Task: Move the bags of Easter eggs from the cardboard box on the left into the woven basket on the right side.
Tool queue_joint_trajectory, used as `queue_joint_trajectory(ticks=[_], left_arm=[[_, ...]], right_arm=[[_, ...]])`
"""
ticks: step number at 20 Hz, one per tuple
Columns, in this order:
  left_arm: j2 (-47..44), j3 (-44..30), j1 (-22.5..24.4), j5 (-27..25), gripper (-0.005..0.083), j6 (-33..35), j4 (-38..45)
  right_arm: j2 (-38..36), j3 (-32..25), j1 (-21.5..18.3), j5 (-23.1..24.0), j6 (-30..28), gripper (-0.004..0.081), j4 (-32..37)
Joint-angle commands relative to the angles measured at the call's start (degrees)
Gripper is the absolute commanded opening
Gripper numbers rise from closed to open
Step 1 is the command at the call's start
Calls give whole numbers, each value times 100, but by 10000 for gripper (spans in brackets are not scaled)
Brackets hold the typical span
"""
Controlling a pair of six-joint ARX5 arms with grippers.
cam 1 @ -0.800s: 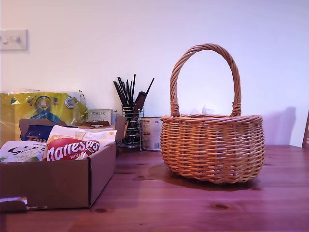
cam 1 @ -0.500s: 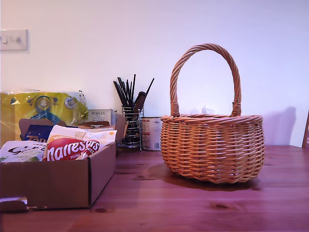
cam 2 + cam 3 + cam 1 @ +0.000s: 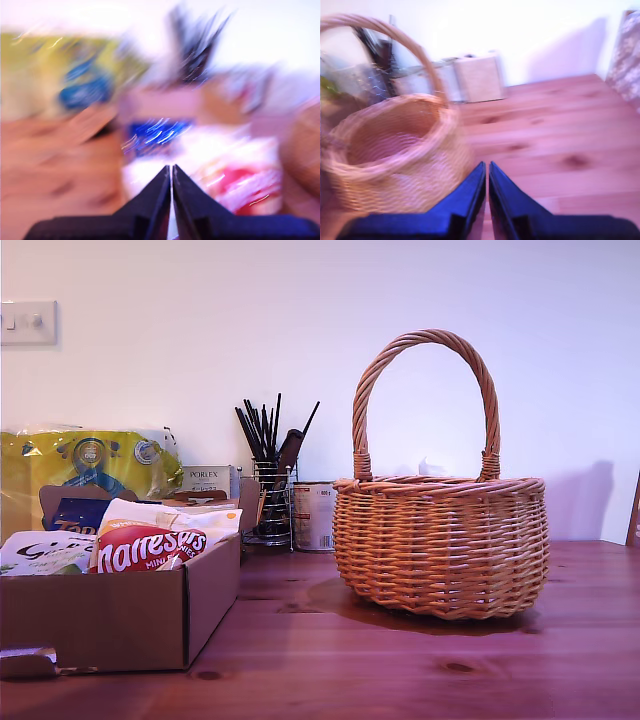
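Observation:
The cardboard box (image 3: pixel 120 615) stands at the exterior view's left with bags of Easter eggs in it: a red-and-white Maltesers bag (image 3: pixel 150 540), a white-and-green bag (image 3: pixel 45 552) and a blue one (image 3: pixel 75 515) behind. The woven basket (image 3: pixel 440 545) stands at the exterior view's right. Neither arm shows in the exterior view. My first gripper (image 3: pixel 171 172) is shut with nothing in it, above the blurred red-and-white bag (image 3: pixel 240 182) and blue bag (image 3: pixel 155 132). My second gripper (image 3: pixel 486 170) is shut and empty, beside the basket (image 3: pixel 395 150), whose inside looks bare.
A large yellow-and-blue plastic pack (image 3: pixel 85 465) stands behind the box. A white Porlex carton (image 3: pixel 208 480), a wire holder with black sticks (image 3: pixel 268 490) and a tin (image 3: pixel 313 516) stand by the wall. A wooden table (image 3: pixel 400 670) carries it all.
The exterior view has not changed. No earlier wrist frames are given, though both wrist views are motion-blurred now.

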Motion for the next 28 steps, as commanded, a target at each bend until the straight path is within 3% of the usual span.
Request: queue_joint_trajectory(ticks=[1, 4, 8, 12, 15, 19, 20, 21, 23, 24, 25, 28], left_arm=[[-37, -20, -22, 409, -19, -170, 238], [-13, 280, -22, 822, -19, -345, 87], [525, 999, -55, 1139, -19, -337, -754], [1777, 1987, -214, 1591, -19, 656, -1714], [2940, 2754, -374, 1606, -19, 2240, -2459], [4378, 3265, -396, 1613, 13, 3136, -2286], [4719, 3373, -396, 1626, 64, 3405, -2221], [5106, 3449, -396, 1714, 180, 3585, -2031], [5737, 3473, -396, 1781, 581, 3884, -1377], [6039, 3486, -396, 1641, 711, 4094, -1071], [6310, 3515, -407, 1521, 751, 4336, -850], [6929, 3606, -459, 1314, 750, 4476, -291]], right_arm=[[-35, 90, 4, -273, 219, -12, 37], [-28, 367, 105, -507, 210, -12, -160], [44, 844, 396, -518, 219, -12, -448], [518, 1340, 804, -549, 201, -12, -870], [1032, 1648, 1158, -754, -101, -12, -1102], [1530, 1749, 1432, -835, -111, -12, -1047], [1637, 1749, 1464, -866, -109, -12, -1049], [1714, 1749, 1491, -916, -109, -12, -1038], [1810, 1749, 1515, -973, -109, -12, -1001], [1825, 1749, 1517, -973, -109, -12, -999], [1838, 1749, 1519, -977, -109, -12, -999], [1847, 1749, 1530, -977, -109, -12, -999]])
